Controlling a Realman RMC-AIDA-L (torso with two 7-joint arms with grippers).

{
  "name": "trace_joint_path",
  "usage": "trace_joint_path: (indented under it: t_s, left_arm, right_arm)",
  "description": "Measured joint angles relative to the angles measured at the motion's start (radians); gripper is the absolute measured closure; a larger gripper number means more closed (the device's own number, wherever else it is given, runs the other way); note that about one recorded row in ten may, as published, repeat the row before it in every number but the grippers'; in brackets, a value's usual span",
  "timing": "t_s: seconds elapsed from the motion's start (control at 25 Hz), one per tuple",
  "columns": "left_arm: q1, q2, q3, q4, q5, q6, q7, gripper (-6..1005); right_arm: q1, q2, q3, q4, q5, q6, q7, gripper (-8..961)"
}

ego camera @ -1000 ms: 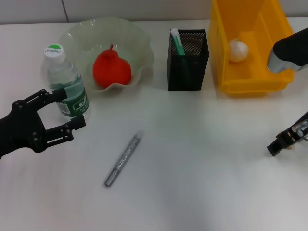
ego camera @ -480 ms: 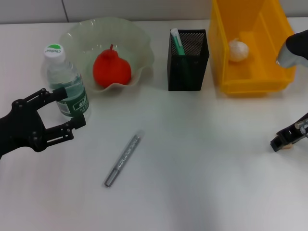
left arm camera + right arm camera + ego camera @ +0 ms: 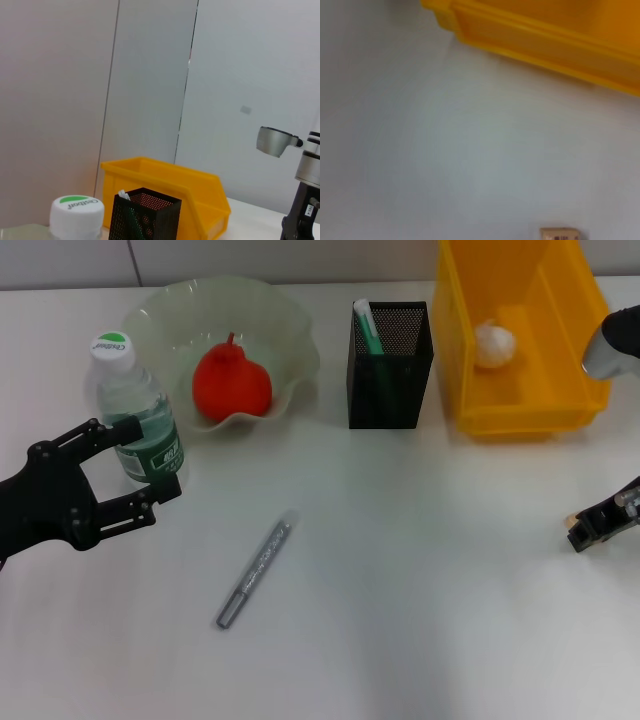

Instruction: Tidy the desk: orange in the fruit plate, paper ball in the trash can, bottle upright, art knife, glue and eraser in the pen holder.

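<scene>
Near the desk's [image 3: 420, 570] left edge the left tool [image 3: 125, 478] stands with fingers apart in front of the upright bottle [image 3: 135, 410], seemingly not pressing it. By the right edge the right tool [image 3: 590, 530] hangs low; whether it is apart or together I cannot tell. A small tan eraser [image 3: 559, 234] lies just beside it

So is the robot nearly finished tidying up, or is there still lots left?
Over halfway. Done: the orange sits in the fruit plate, the paper ball lies in the yellow trash can, the bottle stands upright, and something green-capped stands in the pen holder. In hand: the right pincer is at the eraser. The left pincer is open in front of the bottle. Left: the art knife lies on the desk.
</scene>
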Motion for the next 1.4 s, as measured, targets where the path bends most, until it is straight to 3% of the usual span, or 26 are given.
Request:
trace_joint_path:
  t_s: [0.2,0.48,0.68,0.88,1.04,1.4]
  left_arm:
    - [0.0,0.0,0.0,0.0,0.0,0.0,0.0,139]
    - [0.0,0.0,-0.002,0.0,0.0,0.0,0.003,139]
    - [0.001,-0.004,-0.003,0.0,0.0,0.002,0.008,139]
    - [0.002,-0.009,-0.003,0.0,0.0,0.001,0.011,139]
    - [0.001,-0.009,-0.003,0.0,0.0,0.0,0.011,139]
    - [-0.004,-0.008,-0.005,0.0,0.0,-0.012,0.01,138]
  right_arm:
    - [-0.013,0.001,-0.001,-0.089,0.05,-0.042,-0.009,636]
    - [-0.033,0.003,0.011,-0.417,0.139,-0.138,-0.022,685]
    - [-0.018,0.002,0.008,-0.503,0.202,-0.058,-0.029,676]
    - [-0.019,0.002,-0.005,-0.457,0.269,0.142,-0.087,667]
    - [0.003,0.0,-0.023,-0.324,0.33,0.307,-0.155,659]
    - [0.093,0.002,-0.063,-0.046,0.413,0.517,-0.293,643]
